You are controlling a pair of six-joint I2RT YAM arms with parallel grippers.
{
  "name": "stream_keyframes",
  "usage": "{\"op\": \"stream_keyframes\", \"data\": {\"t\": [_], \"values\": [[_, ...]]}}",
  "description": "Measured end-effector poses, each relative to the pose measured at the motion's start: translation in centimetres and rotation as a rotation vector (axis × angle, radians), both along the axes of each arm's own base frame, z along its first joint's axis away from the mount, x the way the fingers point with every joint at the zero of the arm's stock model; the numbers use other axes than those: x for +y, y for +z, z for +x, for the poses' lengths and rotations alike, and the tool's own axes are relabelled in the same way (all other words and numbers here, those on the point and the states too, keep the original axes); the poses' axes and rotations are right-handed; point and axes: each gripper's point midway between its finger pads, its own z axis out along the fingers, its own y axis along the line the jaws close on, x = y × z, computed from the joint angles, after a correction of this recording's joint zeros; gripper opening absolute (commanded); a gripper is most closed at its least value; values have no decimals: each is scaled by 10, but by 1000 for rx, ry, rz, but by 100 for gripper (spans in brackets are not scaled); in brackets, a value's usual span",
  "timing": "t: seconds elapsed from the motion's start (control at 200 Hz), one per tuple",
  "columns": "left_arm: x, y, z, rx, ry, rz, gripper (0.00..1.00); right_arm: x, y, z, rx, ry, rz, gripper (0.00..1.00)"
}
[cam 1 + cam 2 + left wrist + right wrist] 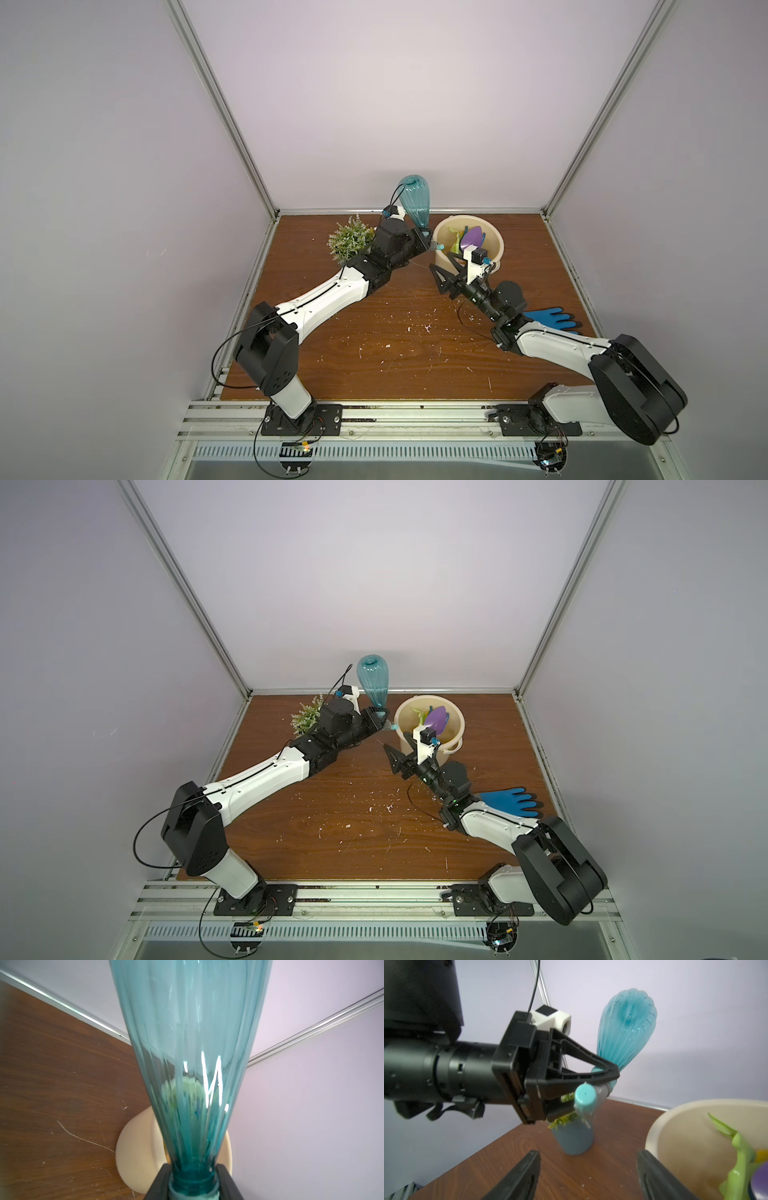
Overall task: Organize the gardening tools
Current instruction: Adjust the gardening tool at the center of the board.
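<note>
My left gripper (426, 237) (380, 717) is shut on the neck of the teal spray bottle (415, 203) (372, 681), holding it above the table beside the bucket with its body upward. In the left wrist view the bottle (187, 1043) fills the frame, with the dark fingers (160, 1185) either side of its neck. The bottle's teal nozzle cap (585, 1099) points toward my right gripper (441, 262) (588, 1155), which is open and empty by the cream bucket (494, 243) (675, 1118). A purple trowel (473, 237) and a lime-green tool (741, 1159) stand inside it.
A potted plant (351, 241) (573, 1138) stands at the back, just behind the left arm. A blue-fingered glove (548, 318) (511, 802) lies at the right, partly under the right arm. The enclosure's walls close off the back and both sides.
</note>
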Motion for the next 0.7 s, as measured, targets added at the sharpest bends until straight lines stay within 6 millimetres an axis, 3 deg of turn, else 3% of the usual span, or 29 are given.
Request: {"op": "stream_keyframes", "data": {"t": [0.165, 0.39, 0.515, 0.595, 0.7], "values": [[-2, 5, -6, 12, -18, -71, 1, 5, 25, 13, -48, -20, 46, 67], [-1, 1, -8, 30, -17, -109, 2, 9, 36, 23, -51, -39, 67, 47], [4, 5, -8, 21, -8, -121, 3, 13, 39, 24, -47, -32, 73, 46], [6, 8, -9, 16, -4, -136, 3, 15, 42, 25, -47, -27, 77, 54], [9, 13, -7, 2, 2, -162, 3, 18, 44, 27, -41, -21, 77, 54]]}}
